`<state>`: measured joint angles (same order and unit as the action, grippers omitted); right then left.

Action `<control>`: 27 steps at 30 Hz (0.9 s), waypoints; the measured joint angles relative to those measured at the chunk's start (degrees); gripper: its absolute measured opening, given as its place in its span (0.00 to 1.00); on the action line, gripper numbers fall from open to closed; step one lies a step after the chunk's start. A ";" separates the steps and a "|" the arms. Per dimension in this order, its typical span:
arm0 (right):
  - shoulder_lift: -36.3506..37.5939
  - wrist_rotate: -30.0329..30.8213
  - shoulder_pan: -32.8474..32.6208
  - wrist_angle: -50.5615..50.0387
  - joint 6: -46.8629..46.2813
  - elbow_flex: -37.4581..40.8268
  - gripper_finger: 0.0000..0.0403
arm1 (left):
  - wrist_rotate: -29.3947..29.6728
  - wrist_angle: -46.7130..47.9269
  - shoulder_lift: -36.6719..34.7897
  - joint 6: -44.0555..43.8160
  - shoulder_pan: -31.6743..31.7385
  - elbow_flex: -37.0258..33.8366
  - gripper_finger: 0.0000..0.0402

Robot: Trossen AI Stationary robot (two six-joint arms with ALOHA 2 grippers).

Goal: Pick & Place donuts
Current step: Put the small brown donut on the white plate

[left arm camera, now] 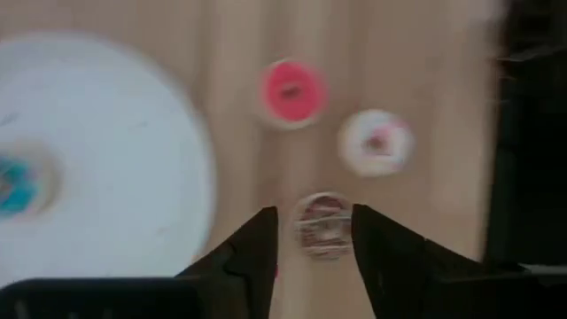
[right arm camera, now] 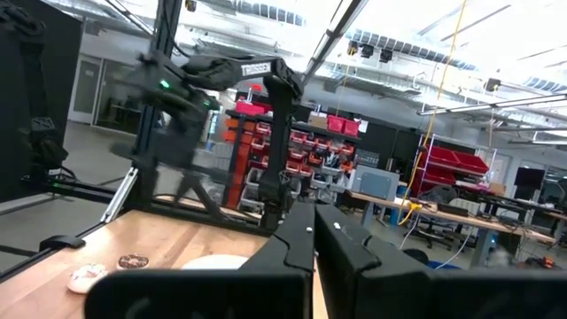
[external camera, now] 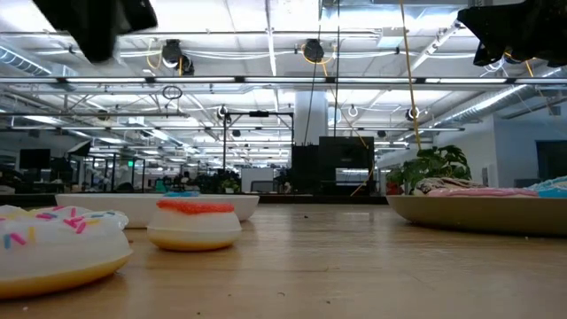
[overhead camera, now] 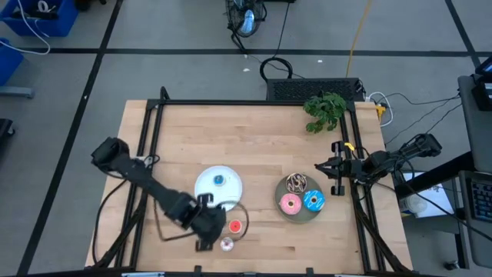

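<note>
donuts split between two plates and bare table

wooden table [overhead camera: 254, 138] carries everything. left arm reaches in over the near left part; right arm waits at the right edge, off the work.

grey plate [overhead camera: 282, 203], right of centre: three larger donuts on it, touching or nearly so. pink donut [overhead camera: 290, 204] toward the near side, large blue donut [overhead camera: 314, 201] to its right, speckled brown-and-white donut [overhead camera: 296, 183] behind them.

white plate [overhead camera: 206, 181], left of centre: tiny blue donut [overhead camera: 219, 181] sits near its middle.

bare wood just beside the white plate's near right rim: red-orange donut [overhead camera: 235, 226], and whitish-pink donut [overhead camera: 227, 244] nearer the table's front edge. in the low view these two stand closest to the lens, apart from each other.

tiny brown donut [left arm camera: 323, 223]: wrist view shows it on the table well below the left gripper's fingers [left arm camera: 257, 252], jaws partly apart. blur on that view.

left gripper [overhead camera: 206, 231]: well above the wood, just left of the red-orange ring.

right gripper [overhead camera: 321, 165]: fingers pressed together, holding nothing, near the grey plate's far right side.
</note>
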<state>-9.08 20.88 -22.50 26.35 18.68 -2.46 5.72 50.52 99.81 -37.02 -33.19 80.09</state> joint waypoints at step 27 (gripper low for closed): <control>0.00 0.00 0.00 -1.36 -4.77 0.00 0.00 | 3.13 -6.95 12.86 4.79 -5.28 -0.07 0.70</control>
<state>-9.08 20.88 -22.50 24.99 13.91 -2.46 8.85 43.57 112.67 -32.23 -38.48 80.03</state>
